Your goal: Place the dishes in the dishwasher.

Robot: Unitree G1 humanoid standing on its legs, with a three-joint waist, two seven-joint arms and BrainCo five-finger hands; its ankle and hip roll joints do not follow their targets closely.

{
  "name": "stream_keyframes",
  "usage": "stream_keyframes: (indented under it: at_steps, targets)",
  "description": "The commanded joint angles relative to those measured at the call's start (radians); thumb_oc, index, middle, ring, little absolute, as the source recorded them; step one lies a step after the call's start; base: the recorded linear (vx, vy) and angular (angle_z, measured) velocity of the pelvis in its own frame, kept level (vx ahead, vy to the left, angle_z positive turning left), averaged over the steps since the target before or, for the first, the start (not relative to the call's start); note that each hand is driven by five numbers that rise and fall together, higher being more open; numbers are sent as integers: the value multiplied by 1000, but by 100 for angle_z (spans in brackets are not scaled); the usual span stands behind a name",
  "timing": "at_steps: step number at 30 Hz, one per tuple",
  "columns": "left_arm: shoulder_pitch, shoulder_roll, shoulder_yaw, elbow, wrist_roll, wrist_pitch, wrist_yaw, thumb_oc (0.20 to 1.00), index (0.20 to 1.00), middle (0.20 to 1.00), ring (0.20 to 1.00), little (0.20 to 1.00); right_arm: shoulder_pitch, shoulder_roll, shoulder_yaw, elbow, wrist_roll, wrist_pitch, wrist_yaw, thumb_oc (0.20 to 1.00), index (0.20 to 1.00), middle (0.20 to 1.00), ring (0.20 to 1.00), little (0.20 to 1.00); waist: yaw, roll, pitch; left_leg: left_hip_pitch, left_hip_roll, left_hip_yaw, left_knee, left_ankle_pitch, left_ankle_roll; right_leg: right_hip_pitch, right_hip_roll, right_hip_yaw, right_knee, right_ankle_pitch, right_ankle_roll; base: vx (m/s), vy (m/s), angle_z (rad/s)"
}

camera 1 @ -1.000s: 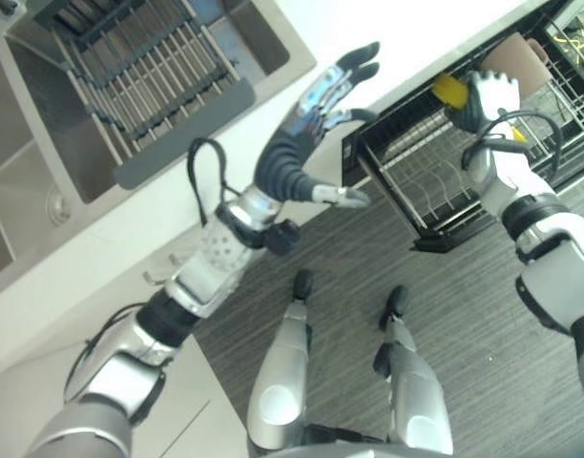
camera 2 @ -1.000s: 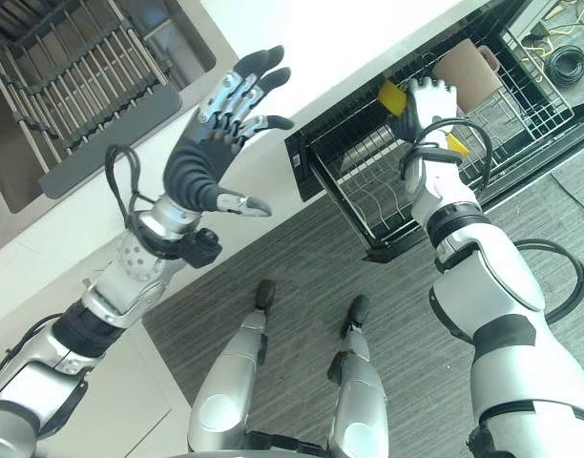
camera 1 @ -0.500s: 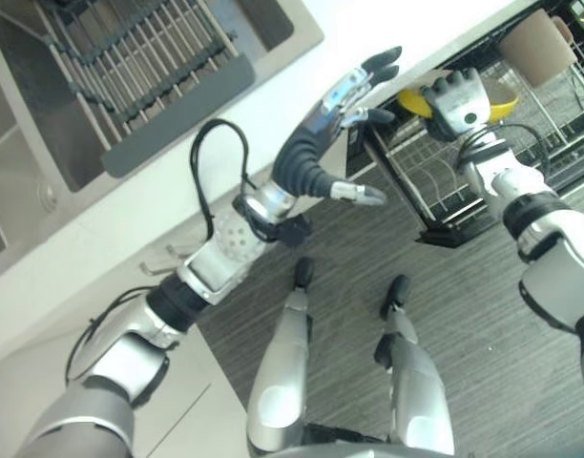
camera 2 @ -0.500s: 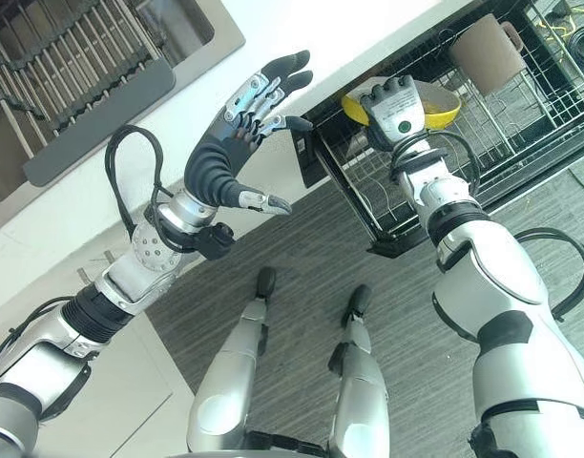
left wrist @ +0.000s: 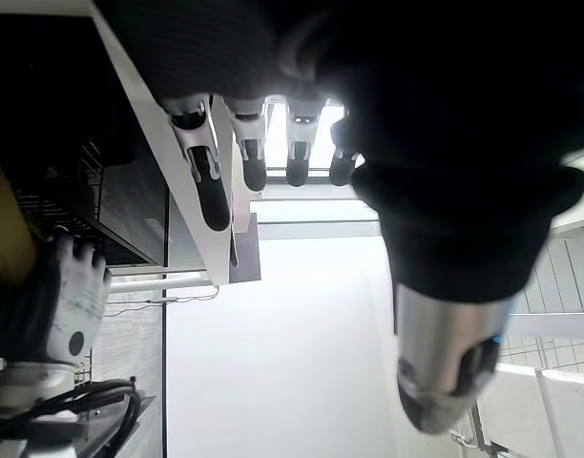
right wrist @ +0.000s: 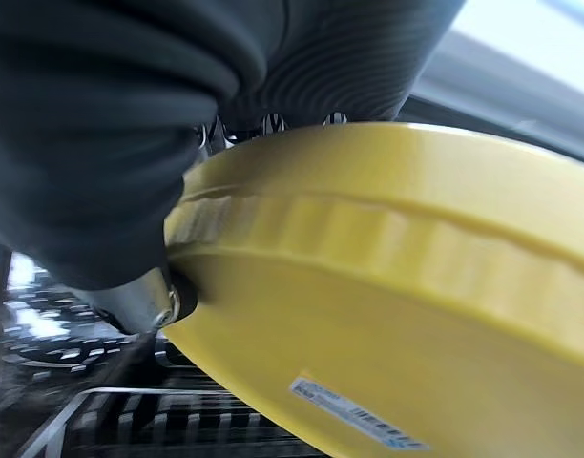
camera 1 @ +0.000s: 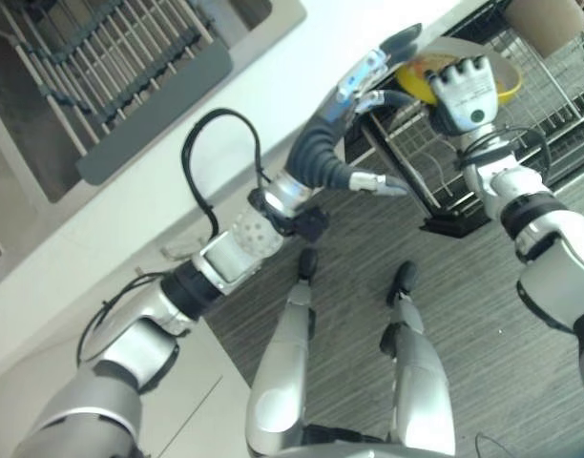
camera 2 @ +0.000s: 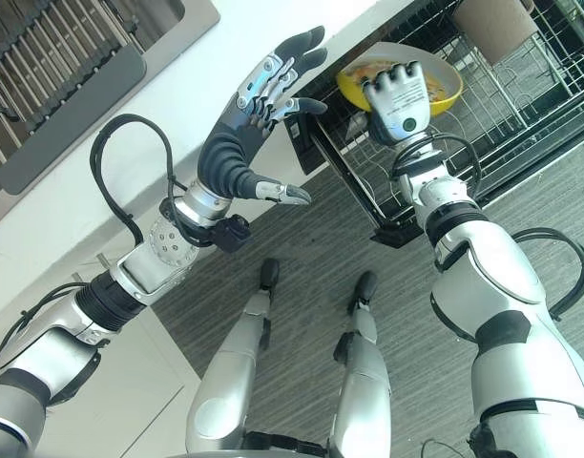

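yellow bowl [camera 2: 443, 84]: smooth plastic, slight sheen | rack [camera 2: 521, 114]: light grey metal wire | countertop [camera 2: 177, 124]: matt white

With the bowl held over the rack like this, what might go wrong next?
The right hand grips the yellow bowl by its rim, above the dishwasher rack; it might slip or land askew on the wires. The open left hand is raised beside the rack's front corner and may get in the way.
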State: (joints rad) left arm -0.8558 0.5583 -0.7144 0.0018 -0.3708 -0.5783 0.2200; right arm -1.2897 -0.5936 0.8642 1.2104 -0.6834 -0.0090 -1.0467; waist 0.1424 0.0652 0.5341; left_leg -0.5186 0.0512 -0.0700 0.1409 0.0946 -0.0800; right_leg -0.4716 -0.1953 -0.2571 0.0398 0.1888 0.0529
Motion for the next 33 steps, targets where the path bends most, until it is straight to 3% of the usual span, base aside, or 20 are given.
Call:
stream_keyframes:
  at_steps: [1, 12, 17, 19, 20, 21, 24, 25, 33]
  targets:
    - [-24, -22, -2, -58, 43, -70, 33, 1000, 1000, 1000, 1000, 1000, -172, -23, -8, -33, 52, 37, -134, 200, 200, 200, 200, 200, -4, 26, -14, -8, -28, 99, -28, 6, 40, -28, -41, 27, 95, -54, 102, 4, 45, 3]
    - [-12, -28, 6, -76, 61, -67, 49, 1000, 1000, 1000, 1000, 1000, -196, -33, 2, -39, 115, 55, -46, 200, 200, 200, 200, 200, -7, 40, -14, -45, -30, 103, -43, 17, 34, -73, -56, 25, 73, -31, 111, 3, 10, 0]
    - [-5, -22, 12, -71, 52, -84, 34, 1000, 1000, 1000, 1000, 1000, -202, -29, 22, -38, 48, 22, 25, 200, 200, 200, 200, 200, -4, 37, -14, -56, -30, 102, -48, 21, 31, -83, -62, 19, 56, -17, 118, 0, 0, 0]
    - [-2, -22, 14, -76, 55, -79, 30, 1000, 1000, 1000, 1000, 1000, -201, -24, 38, -40, 105, 22, 58, 200, 200, 200, 200, 200, -1, 35, -14, -59, -29, 103, -49, 22, 29, -84, -65, 14, 50, -13, 121, -1, -17, 0]
    - [-2, -21, 16, -76, 53, -76, 30, 1000, 1000, 1000, 1000, 1000, -200, -22, 37, -40, 130, 30, 107, 956, 956, 956, 956, 956, -1, 35, -14, -61, -28, 104, -50, 23, 28, -86, -66, 13, 49, -12, 122, 0, 0, 0]
    - [5, -23, 21, -81, 54, -73, 24, 1000, 1000, 1000, 1000, 1000, -187, -18, 30, -36, 163, 34, 134, 1000, 1000, 1000, 1000, 1000, -1, 36, -14, -64, -28, 105, -52, 24, 28, -90, -67, 12, 47, -10, 123, 0, 0, 0]
    - [12, -25, 25, -84, 53, -76, 18, 1000, 1000, 1000, 1000, 1000, -171, 1, 3, -25, 255, -2, 204, 1000, 1000, 1000, 1000, 1000, 0, 39, -14, -67, -28, 106, -55, 25, 27, -93, -70, 9, 42, -7, 123, 0, 0, 0]
    - [16, -31, 33, -87, 51, -77, 7, 1000, 1000, 1000, 1000, 1000, -151, 19, -25, -20, 387, -24, 343, 1000, 1000, 1000, 1000, 1000, 2, 41, -14, -68, -28, 107, -56, 26, 26, -93, -73, 6, 39, -5, 123, 0, 0, 0]
    - [34, -50, 69, -109, 47, -52, -29, 1000, 1000, 1000, 1000, 1000, -127, 53, -79, -9, 370, -30, 387, 1000, 1000, 1000, 1000, 1000, 9, 48, -14, -64, -32, 105, -60, 29, 25, -93, -77, 1, 35, 1, 124, 0, 0, 0]
